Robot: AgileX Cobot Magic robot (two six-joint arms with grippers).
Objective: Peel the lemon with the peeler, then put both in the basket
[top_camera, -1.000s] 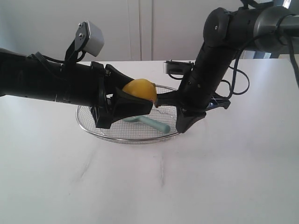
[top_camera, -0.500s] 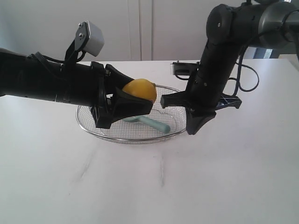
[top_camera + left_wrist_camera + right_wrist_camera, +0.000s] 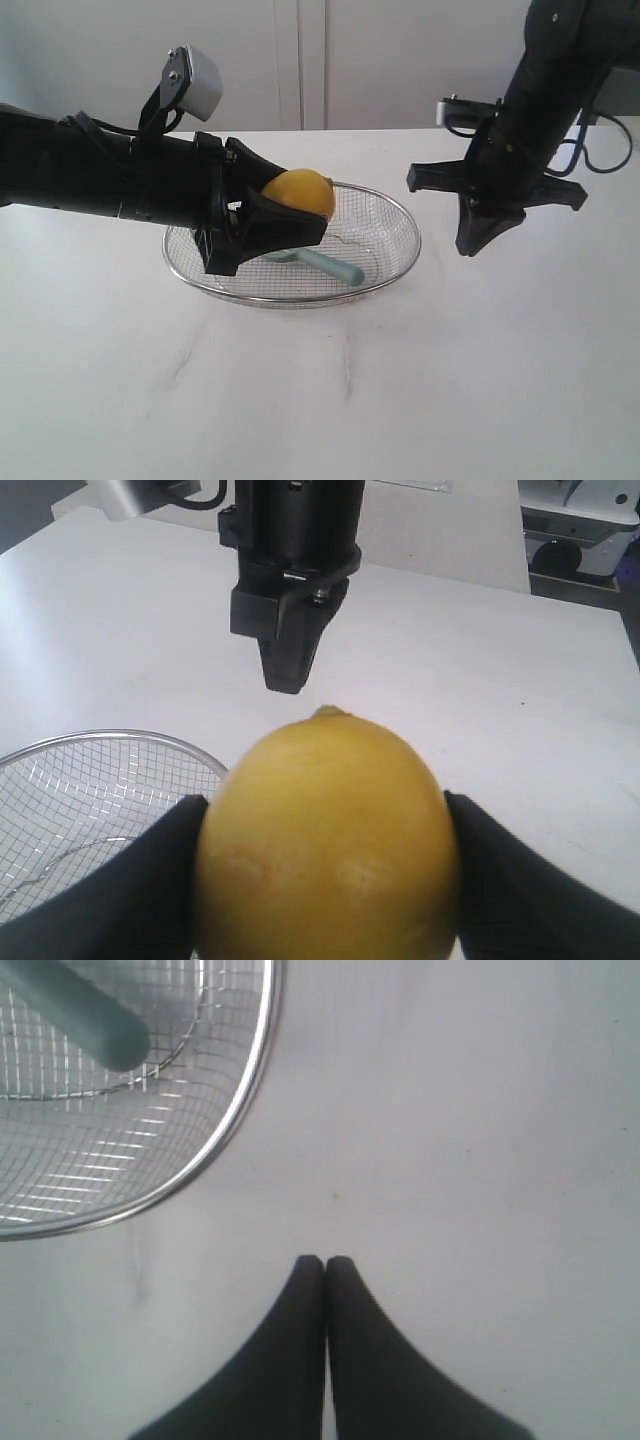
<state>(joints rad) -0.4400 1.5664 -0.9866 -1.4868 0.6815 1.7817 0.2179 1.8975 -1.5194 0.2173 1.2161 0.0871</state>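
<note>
The left gripper (image 3: pixel 303 214) is clamped on the lemon (image 3: pixel 298 190), one black finger (image 3: pixel 140 890) pressed to each side of the fruit. It holds the lemon above the left half of the wire-mesh basket (image 3: pixel 405 262), just as it did a second ago. The peeler (image 3: pixel 327 264) lies on the basket's mesh floor below the lemon, teal handle pointing toward the right rim, and it has not moved either.

The change is on the other side. The right gripper (image 3: pixel 470 244), which a second ago reached in over the basket's right half, has drawn back. It now hangs outside the right rim, apart from it, above the white tabletop (image 3: pixel 470 380). Its fingers (image 3: pixel 300 1340) are pressed together and hold nothing.
</note>
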